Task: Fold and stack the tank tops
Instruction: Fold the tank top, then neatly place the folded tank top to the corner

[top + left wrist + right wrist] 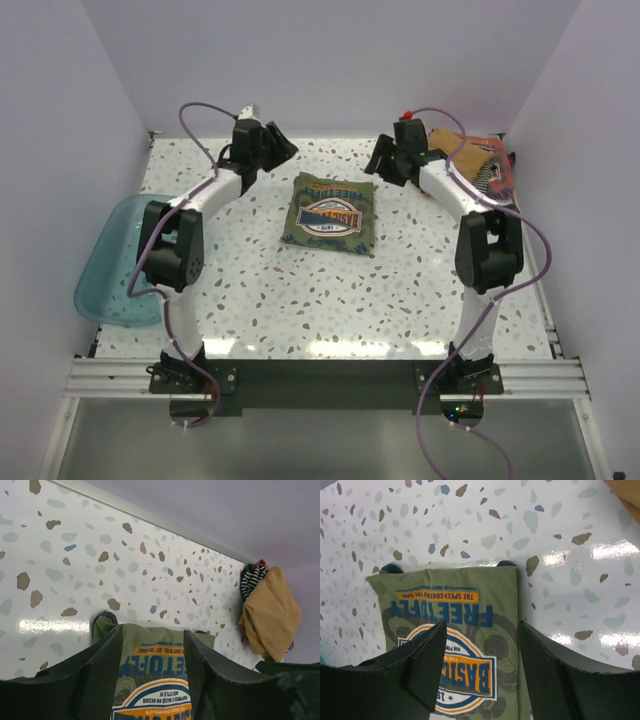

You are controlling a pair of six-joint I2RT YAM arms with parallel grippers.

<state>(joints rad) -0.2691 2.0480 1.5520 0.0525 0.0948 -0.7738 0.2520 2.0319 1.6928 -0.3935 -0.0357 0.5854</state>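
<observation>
An olive green tank top (330,213) with a blue, white and orange chest print lies folded into a rectangle at the table's middle. My left gripper (279,146) hovers past its far left corner, open and empty. My right gripper (384,160) hangs off its far right corner, also open with nothing between the fingers. The left wrist view shows the olive top (150,675) below the spread gripper (152,632). In the right wrist view the olive top (455,625) lies under the gripper (482,626). A tan-brown top (270,615), a striped one (248,580) and a reddish one (261,563) lie heaped at the back right.
A translucent teal tub (110,260) overhangs the table's left edge. The heap of tops (480,160) fills the back right corner beside the right arm. White walls close in the back and both sides.
</observation>
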